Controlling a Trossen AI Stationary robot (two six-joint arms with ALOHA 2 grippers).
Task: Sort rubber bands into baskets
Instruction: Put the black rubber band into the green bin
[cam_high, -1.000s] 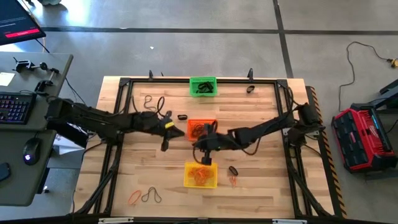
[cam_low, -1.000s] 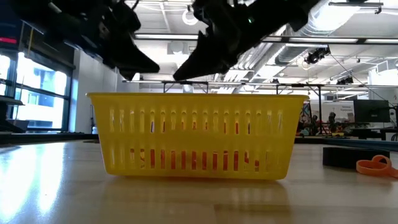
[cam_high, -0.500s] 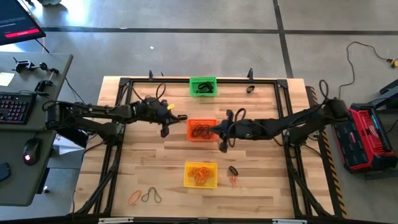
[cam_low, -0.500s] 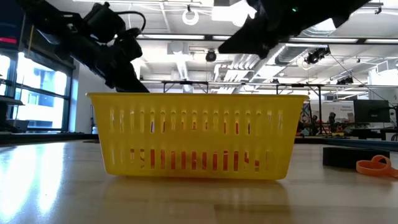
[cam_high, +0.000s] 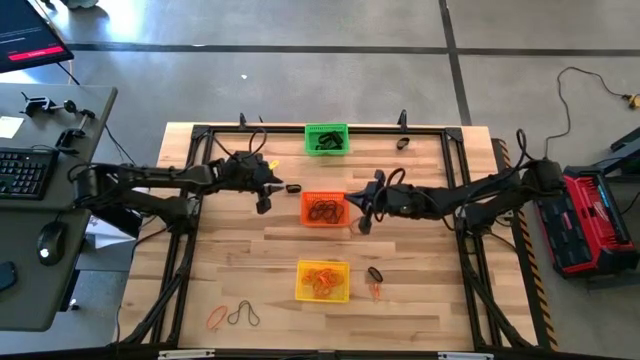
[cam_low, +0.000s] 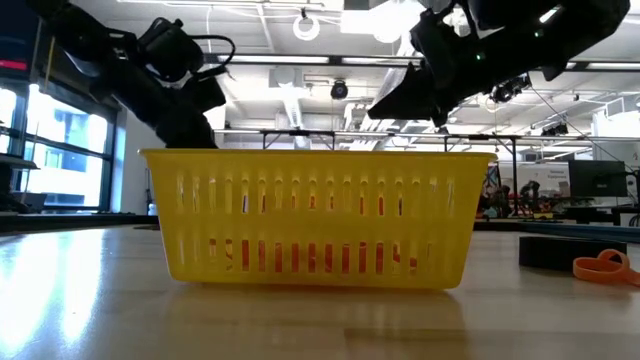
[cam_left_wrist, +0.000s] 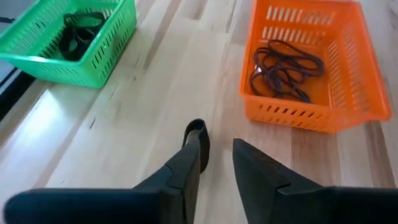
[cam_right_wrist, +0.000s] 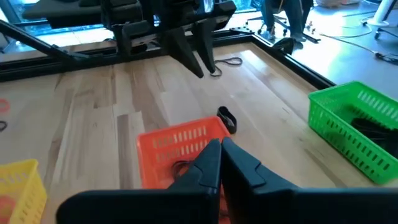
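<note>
Three baskets stand in a row from far to near: green (cam_high: 327, 138) with thick black bands, orange (cam_high: 324, 208) with thin dark bands (cam_left_wrist: 285, 67), and yellow (cam_high: 322, 280) with orange bands. A short thick black rubber band (cam_left_wrist: 198, 132) lies on the wood left of the orange basket. My left gripper (cam_left_wrist: 216, 154) hovers just short of it, open, and its left finger hides the band's near part. My left gripper (cam_high: 278, 188) points toward the orange basket. My right gripper (cam_right_wrist: 221, 149) is shut with nothing in it, above the orange basket's right end (cam_high: 350, 207).
Loose bands lie on the table: an orange and a dark one near the front left (cam_high: 232, 317), a thick black (cam_high: 375, 273) and an orange one (cam_high: 376, 291) right of the yellow basket, one at the far right (cam_high: 402, 143), and thin ones at the far left (cam_high: 241, 160).
My left gripper has swung toward the table's far edge, up to the thick black band left of the orange basket. My right gripper has pulled back from between the orange and yellow baskets toward the far and right, and now stands at the orange basket's right end.
</note>
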